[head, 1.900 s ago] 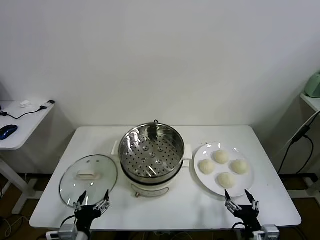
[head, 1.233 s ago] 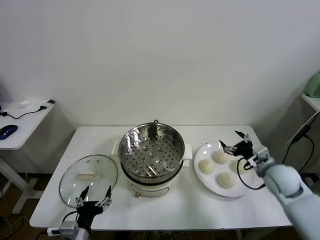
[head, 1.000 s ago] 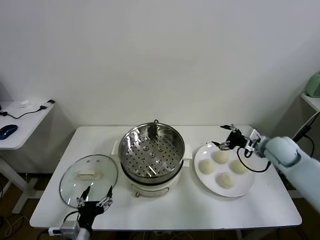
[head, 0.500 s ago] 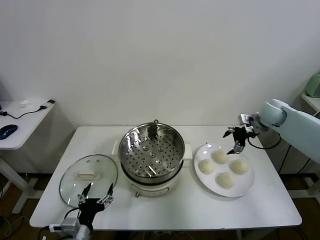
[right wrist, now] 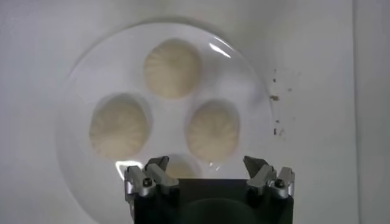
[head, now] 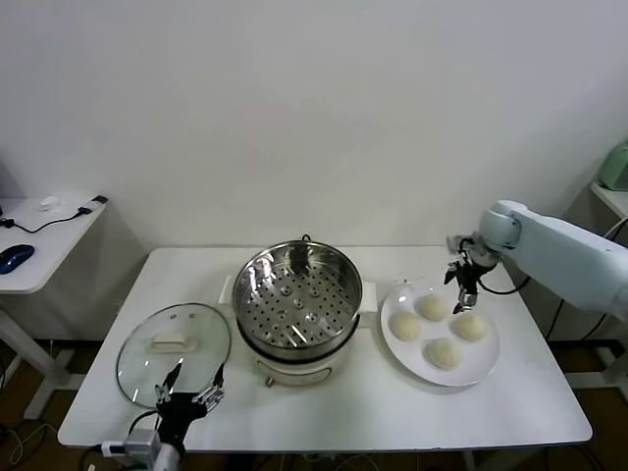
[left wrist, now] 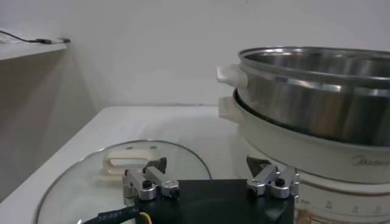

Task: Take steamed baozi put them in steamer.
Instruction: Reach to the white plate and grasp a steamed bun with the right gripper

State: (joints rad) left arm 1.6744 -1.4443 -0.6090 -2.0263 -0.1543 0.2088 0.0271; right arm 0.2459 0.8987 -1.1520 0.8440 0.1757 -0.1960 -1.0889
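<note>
- Head view: right gripper (head: 461, 290) hangs above the far edge of the flat white round plate (head: 486, 361), jaws pointing down, spread wide, holding nothing.
- Four pale cream dome-shaped steamed baozi (head: 433, 307) sit on that plate, near each other in a diamond, all apart from the gripper.
- Right wrist view: looking straight down, right gripper (right wrist: 208, 172) is over the plate (right wrist: 77, 122); three baozi (right wrist: 172, 67) fully visible, the fourth partly hidden behind the gripper body. Jaws empty.
- Round shiny stainless-steel steamer (head: 296, 299) with perforated tray and white base stands mid-counter, just left of the plate; no buns in it.
- Round glass lid with white handle (head: 174, 351) lies flat on the white counter (head: 392, 412), left of the steamer.
- Left gripper (head: 187, 392) sits low at the near counter edge by the lid, jaws wide apart, empty.
- Left wrist view: left gripper (left wrist: 207, 175) faces lid (left wrist: 122, 164) and steamer wall (left wrist: 304, 103).
</note>
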